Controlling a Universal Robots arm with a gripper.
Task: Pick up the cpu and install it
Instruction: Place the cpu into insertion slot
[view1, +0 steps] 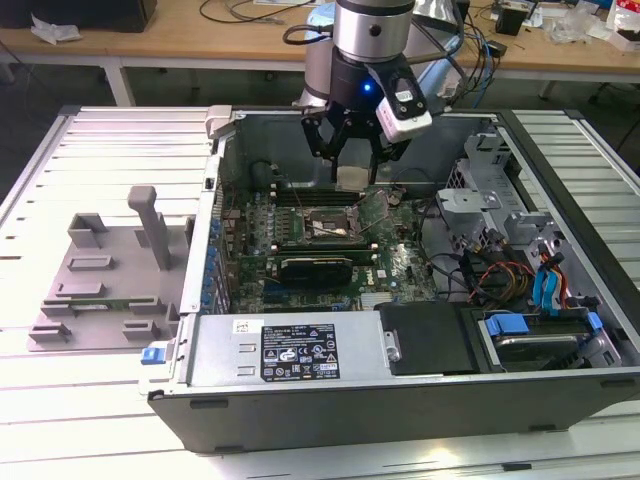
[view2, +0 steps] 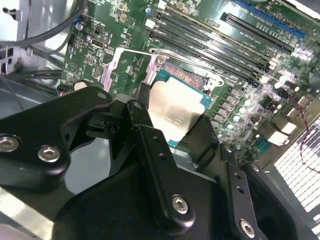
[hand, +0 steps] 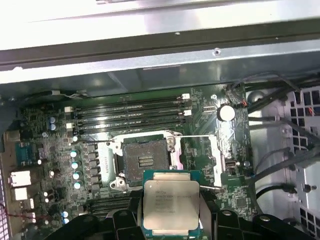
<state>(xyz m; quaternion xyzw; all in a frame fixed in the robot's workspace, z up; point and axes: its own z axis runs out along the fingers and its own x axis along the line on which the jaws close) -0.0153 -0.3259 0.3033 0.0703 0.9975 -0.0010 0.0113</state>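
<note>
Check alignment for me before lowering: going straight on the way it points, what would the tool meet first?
Likely the open socket on the motherboard, or its rim; the tool holds the cpu just above, but depth is unclear.

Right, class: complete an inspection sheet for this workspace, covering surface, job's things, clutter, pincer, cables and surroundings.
Surface: white slatted table, carrying an open computer case.
Job's things: cpu held above the motherboard; socket open and empty.
Clutter: grey plastic tray at the exterior view's left of the case.
Pincer: shut on the cpu.
Cables: coloured wires inside the case.
Surroundings: wooden bench behind the table.
</note>
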